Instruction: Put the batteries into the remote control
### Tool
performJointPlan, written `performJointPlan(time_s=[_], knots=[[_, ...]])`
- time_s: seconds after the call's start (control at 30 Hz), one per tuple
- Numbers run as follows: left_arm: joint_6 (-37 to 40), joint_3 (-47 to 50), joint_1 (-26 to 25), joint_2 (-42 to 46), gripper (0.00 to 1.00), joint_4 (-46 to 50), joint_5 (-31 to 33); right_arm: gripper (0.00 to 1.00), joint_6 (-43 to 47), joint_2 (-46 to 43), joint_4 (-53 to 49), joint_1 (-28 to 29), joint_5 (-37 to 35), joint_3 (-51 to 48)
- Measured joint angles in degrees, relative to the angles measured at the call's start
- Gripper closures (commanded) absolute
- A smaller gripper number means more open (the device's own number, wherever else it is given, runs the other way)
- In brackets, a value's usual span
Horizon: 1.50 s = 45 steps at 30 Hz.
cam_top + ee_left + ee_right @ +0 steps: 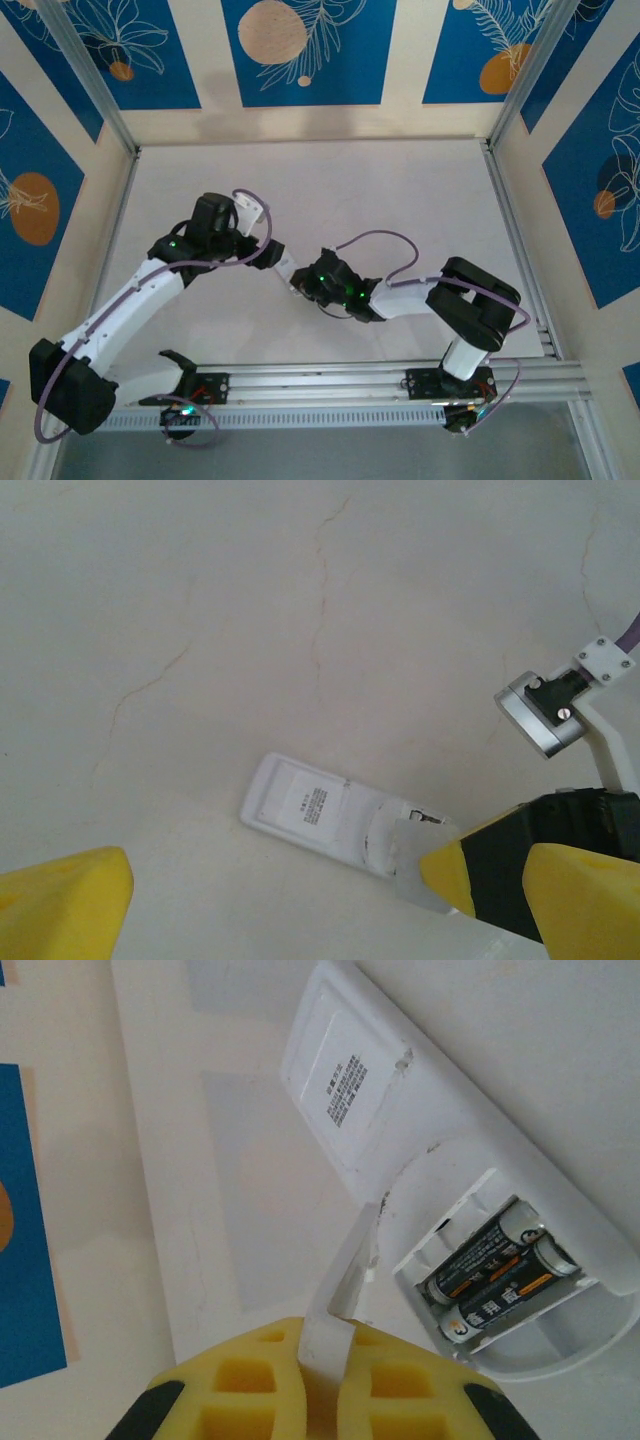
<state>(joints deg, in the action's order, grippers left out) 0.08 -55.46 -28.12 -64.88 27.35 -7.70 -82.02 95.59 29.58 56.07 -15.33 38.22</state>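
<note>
Batteries [495, 1275] sit side by side in the open compartment of the remote control [400, 1110], lying face down on the table [300, 600]. Right gripper [325, 1360] pinches the white cover [340, 1280]; left gripper [325, 905] stands wide, holding nothing.

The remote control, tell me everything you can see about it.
The remote control is a white plastic handset lying back side up on the pale table, with a printed label on its back. Its battery compartment is open, and two dark batteries lie in it side by side. A thin white cover, pinched in the right tool, stands tilted at the compartment's edge; I cannot tell whether it touches the remote.
</note>
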Motion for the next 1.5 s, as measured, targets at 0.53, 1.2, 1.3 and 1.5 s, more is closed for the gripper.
performJointPlan(time_s=[0.53, 1.2, 1.3, 1.5], knots=[[0.35, 0.81, 0.11, 1.07, 0.00, -1.92, -1.14, 0.90, -2.34, 4.20, 6.49, -1.44, -2.29, -0.50], [0.35, 1.11, 0.11, 1.01, 0.00, -2.08, -1.29, 0.89, -5.16, 1.38, 5.09, 0.76, -4.20, -3.54], [0.35, 1.14, 0.11, 1.01, 0.00, -2.08, -1.29, 0.88, -5.66, 1.40, 5.33, 0.76, -4.26, -3.67], [0.35, 1.60, 0.11, 0.98, 0.00, -2.27, -1.29, 0.85, -8.83, 2.19, 9.81, 0.81, -5.55, -6.05]])
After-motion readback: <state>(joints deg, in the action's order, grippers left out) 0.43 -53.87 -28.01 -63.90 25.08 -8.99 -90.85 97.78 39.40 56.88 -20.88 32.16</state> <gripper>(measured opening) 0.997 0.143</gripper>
